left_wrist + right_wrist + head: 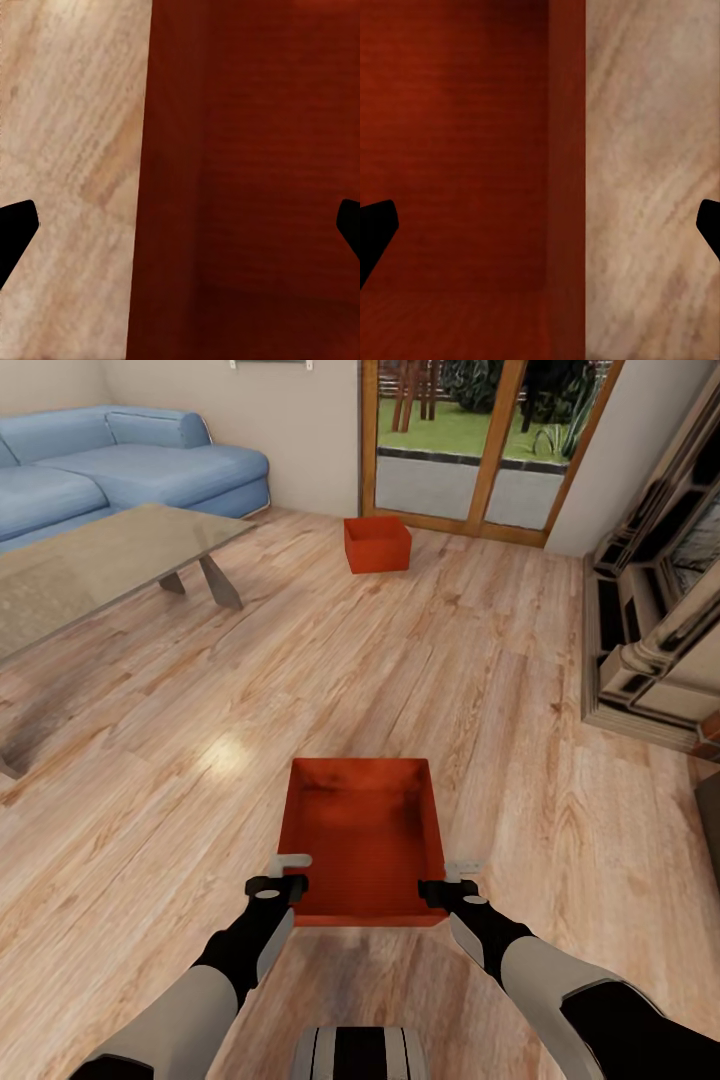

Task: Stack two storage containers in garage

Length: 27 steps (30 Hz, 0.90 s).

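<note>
I am in the living room, on light wood planks [500, 690]. One red-orange storage container [362, 835] sits open-topped just in front of me. My left gripper [288, 874] is at its near left wall and my right gripper [452, 880] at its near right wall. In the left wrist view the left gripper [184, 229] is open, its fingers wide apart astride the container's wall [172, 150]. The right gripper [544, 229] is open the same way over the other wall [566, 150]. The second storage container [377, 545] stands farther off by the glass doors. The garage is out of view.
A glass-topped coffee table [100, 560] stands at the left with a blue sofa [130, 460] behind it. Wood-framed glass doors [470, 450] close the far wall. A beige shelving unit [650, 630] lines the right side. Open plank floor lies between the two containers.
</note>
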Motion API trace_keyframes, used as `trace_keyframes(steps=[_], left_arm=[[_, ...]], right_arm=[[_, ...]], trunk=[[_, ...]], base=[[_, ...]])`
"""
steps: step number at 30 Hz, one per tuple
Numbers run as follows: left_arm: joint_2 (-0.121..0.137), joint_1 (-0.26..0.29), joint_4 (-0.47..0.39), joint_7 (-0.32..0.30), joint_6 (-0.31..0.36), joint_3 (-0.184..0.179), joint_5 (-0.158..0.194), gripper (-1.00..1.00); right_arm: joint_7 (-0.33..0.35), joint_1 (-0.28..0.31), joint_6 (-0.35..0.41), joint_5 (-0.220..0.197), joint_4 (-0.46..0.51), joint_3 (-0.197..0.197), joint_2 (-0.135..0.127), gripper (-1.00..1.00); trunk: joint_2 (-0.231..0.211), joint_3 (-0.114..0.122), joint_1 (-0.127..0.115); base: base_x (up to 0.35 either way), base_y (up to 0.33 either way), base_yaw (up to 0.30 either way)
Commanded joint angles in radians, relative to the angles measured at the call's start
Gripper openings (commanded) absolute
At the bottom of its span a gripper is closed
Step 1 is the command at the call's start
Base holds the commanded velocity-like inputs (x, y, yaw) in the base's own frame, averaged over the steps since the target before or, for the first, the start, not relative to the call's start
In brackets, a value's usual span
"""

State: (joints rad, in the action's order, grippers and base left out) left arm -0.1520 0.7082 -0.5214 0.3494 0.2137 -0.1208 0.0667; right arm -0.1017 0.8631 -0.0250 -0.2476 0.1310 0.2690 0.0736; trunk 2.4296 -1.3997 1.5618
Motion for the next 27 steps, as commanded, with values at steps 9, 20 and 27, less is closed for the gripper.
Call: trace_keyframes(steps=[9, 20, 27], left_arm=[[0.018, 0.000, 0.000, 0.008, 0.006, -0.007, 0.010, 1.00], [0.020, 0.000, 0.000, 0.006, 0.007, -0.008, 0.011, 1.00], [0.020, 0.000, 0.000, 0.006, 0.007, -0.007, 0.012, 1.00]], right_arm=[[-0.005, 0.001, -0.003, -0.010, -0.001, 0.008, 0.000, 1.00], [-0.004, 0.001, -0.003, -0.010, -0.001, 0.008, 0.000, 1.00], [-0.004, 0.001, -0.003, -0.010, -0.001, 0.008, 0.000, 1.00]], trunk=[[0.000, -0.001, 0.000], [0.035, -0.016, 0.019], [0.071, -0.036, 0.039]], base=[[0.000, 0.000, 0.000], [0.000, 0.000, 0.000], [0.000, 0.000, 0.000]])
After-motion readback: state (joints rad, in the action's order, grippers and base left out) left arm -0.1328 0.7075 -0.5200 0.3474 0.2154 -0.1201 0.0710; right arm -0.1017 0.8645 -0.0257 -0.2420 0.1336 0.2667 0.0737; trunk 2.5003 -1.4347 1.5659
